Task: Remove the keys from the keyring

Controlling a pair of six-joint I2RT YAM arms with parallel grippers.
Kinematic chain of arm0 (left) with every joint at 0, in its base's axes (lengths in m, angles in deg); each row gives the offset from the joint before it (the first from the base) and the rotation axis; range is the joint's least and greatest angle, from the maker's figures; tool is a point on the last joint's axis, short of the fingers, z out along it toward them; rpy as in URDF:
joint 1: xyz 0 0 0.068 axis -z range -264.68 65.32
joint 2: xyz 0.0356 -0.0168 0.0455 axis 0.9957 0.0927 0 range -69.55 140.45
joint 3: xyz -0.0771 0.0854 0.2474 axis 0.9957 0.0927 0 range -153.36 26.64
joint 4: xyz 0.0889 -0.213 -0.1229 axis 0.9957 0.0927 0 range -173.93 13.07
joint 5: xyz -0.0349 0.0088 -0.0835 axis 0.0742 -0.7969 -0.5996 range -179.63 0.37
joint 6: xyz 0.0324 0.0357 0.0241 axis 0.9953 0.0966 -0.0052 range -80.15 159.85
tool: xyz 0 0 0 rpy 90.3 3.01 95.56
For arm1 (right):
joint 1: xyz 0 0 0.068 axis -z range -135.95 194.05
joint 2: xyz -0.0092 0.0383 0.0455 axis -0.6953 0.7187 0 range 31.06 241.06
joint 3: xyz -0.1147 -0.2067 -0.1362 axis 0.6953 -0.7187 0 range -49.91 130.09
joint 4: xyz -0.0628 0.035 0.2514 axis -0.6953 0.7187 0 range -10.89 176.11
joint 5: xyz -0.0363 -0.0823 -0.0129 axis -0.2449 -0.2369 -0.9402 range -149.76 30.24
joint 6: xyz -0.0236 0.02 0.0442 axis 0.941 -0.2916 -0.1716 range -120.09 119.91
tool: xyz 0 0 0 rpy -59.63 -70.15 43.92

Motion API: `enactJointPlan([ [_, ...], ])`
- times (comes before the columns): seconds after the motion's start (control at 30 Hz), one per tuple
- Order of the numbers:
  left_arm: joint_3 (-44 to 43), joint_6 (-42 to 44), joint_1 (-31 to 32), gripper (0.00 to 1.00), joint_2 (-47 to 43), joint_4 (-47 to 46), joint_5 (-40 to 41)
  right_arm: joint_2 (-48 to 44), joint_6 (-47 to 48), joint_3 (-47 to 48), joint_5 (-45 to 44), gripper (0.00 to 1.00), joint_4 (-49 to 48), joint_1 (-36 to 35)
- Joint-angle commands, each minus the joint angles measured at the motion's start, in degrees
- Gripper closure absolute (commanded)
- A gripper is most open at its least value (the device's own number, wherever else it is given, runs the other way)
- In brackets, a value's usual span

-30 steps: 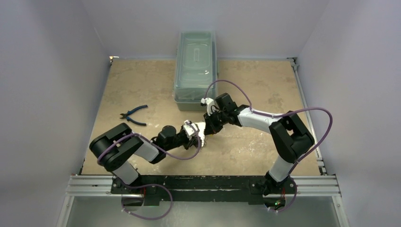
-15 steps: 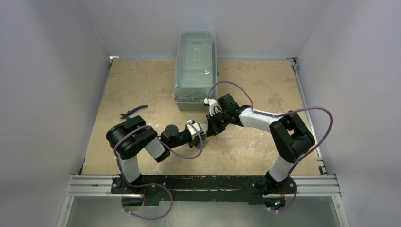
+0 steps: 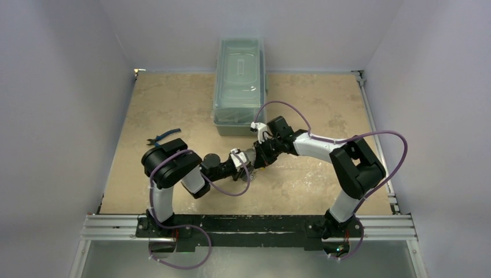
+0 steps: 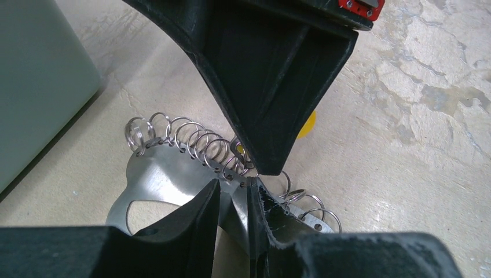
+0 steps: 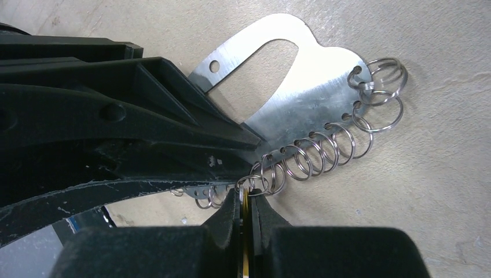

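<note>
The keyring shows as a flat silvery plate (image 4: 156,174) with an oval cutout and several small wire rings (image 4: 197,147) along one edge; it also shows in the right wrist view (image 5: 312,87). My left gripper (image 4: 233,191) is slightly open at the plate's edge. My right gripper (image 5: 248,194) is shut on the yellow-headed key (image 5: 246,231), which hangs from one wire ring (image 5: 263,179). A bit of yellow (image 4: 308,124) shows behind the right finger (image 4: 272,87). No silvery keys show. In the top view both grippers, left (image 3: 244,163) and right (image 3: 259,156), meet at the table's middle.
A clear lidded plastic box (image 3: 239,87) stands at the back, just beyond the grippers. Blue-handled pliers (image 3: 163,139) lie to the left, by the left arm's elbow (image 3: 168,165). The tabletop (image 3: 312,185) is mottled beige.
The left arm's elbow has swung up and to the right, folding closer to the grippers. Both grippers stayed together and shifted slightly to the right. The right grip is unchanged.
</note>
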State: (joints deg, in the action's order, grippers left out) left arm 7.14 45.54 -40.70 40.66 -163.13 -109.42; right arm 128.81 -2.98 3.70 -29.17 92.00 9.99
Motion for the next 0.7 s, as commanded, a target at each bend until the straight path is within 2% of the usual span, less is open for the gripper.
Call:
enactJointPlan([
  [0.0,-1.8,1.4,-0.3,0.77,2.0,-4.8,-2.0,-2.1,0.8,-0.5,0.4,1.0,0.1,0.2],
  [0.27,-1.7,3.4,-0.3,0.7,1.7,-5.3,-3.8,-2.3,1.3,-0.3,0.5,1.0,0.5,0.2],
  [0.4,-0.9,4.2,-0.6,0.67,-0.6,-4.6,-7.6,-3.0,2.1,-0.4,0.6,1.0,0.6,0.2],
  [0.67,-3.0,3.4,-2.7,0.68,-2.4,-0.8,-15.1,-4.4,4.2,-0.6,0.7,1.0,1.3,0.6],
])
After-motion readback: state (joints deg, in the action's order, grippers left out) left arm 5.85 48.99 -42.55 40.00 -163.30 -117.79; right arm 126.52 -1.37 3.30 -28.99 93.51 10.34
